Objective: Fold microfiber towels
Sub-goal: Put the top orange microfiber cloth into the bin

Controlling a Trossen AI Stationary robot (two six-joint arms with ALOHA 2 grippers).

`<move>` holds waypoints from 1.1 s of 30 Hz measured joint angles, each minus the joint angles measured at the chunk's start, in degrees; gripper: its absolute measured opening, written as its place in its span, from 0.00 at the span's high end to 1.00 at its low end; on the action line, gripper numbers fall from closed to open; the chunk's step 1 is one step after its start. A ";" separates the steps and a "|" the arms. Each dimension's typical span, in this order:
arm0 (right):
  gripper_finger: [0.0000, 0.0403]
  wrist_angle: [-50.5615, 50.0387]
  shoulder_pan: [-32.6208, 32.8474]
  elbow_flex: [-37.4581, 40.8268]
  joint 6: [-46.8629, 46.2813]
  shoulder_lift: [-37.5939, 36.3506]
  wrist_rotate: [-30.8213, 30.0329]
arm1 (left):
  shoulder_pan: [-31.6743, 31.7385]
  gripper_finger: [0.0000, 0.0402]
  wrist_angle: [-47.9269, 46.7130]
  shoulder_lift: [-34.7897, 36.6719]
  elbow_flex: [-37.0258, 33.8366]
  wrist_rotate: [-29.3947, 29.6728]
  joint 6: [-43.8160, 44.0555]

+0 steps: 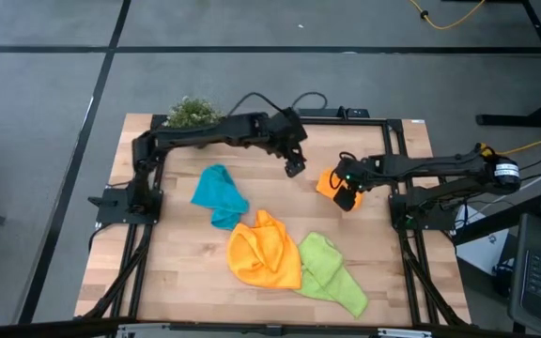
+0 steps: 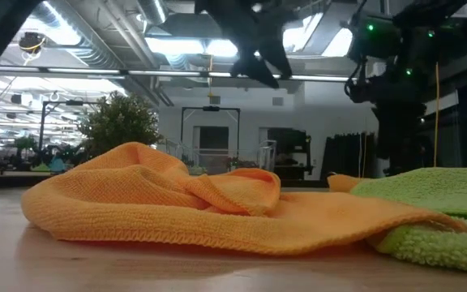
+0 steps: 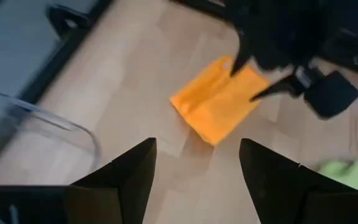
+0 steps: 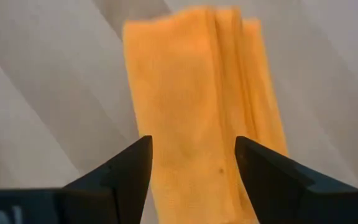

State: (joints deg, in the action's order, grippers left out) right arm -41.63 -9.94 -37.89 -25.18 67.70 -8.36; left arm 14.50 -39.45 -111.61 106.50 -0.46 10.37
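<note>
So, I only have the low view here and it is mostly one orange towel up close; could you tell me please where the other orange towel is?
Observer: The folded orange towel lies flat on the table's right side, under the right gripper.
Operator: Thank you. Is that gripper holding it?
Observer: No; the right wrist view shows its fingers open, apart above the towel, not clamped on it.
Operator: And where is the left gripper?
Observer: The left gripper hangs open just left of that towel, pointing toward it.
Operator: Which towels are still unfolded?
Observer: Three: the teal towel, the crumpled orange towel and the lime green towel, the last two touching.
</note>
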 joint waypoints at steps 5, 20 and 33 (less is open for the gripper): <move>0.42 5.36 3.84 4.19 1.28 0.56 -0.96 | 0.13 0.44 -4.33 2.96 -0.04 5.02 -0.21; 0.42 18.07 6.98 11.99 6.32 0.83 -5.14 | 0.13 0.44 -6.72 3.32 -0.04 8.96 -0.02; 0.42 26.60 6.96 18.43 11.66 0.68 -9.29 | 0.13 0.44 -7.29 3.32 -0.04 8.96 0.01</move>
State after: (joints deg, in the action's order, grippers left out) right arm -15.03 -2.98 -19.46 -13.52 68.38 -17.65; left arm 14.63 -46.74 -108.29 106.45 8.49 10.38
